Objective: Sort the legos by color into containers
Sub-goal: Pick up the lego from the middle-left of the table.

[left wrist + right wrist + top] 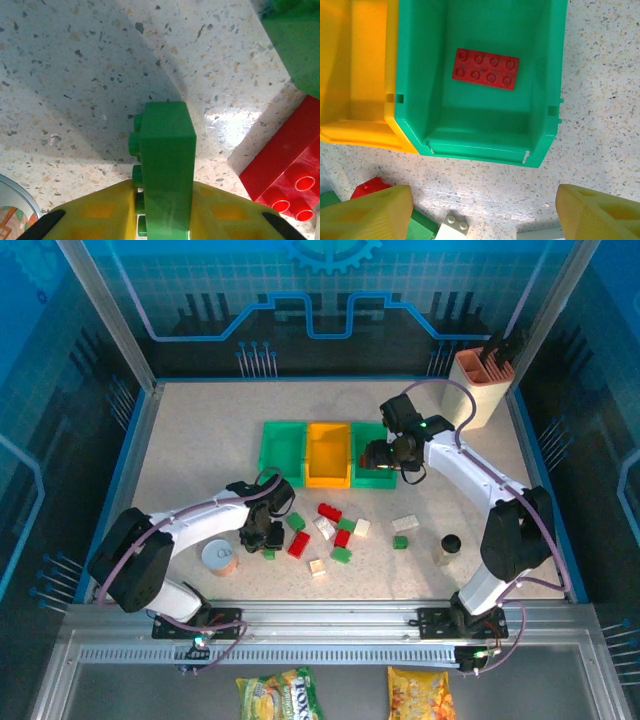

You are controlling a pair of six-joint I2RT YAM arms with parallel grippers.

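My left gripper (165, 216) is shut on a green lego (165, 155) that stands on edge, low over the table with its studs facing left. In the top view this gripper (264, 536) is left of the loose pile of red (329, 511), green (342, 554) and white (405, 523) legos. Three bins stand in a row: green (282, 448), orange (328, 453), green (372, 472). My right gripper (485, 216) is open and empty, above the right green bin (540, 145), which holds one red lego (485, 68).
A tin can (220, 558) sits just left of my left gripper. A dark-capped bottle (449, 547) stands at the right front. A beige holder (485, 380) is at the back right corner. A red lego (287, 175) lies right of the held one.
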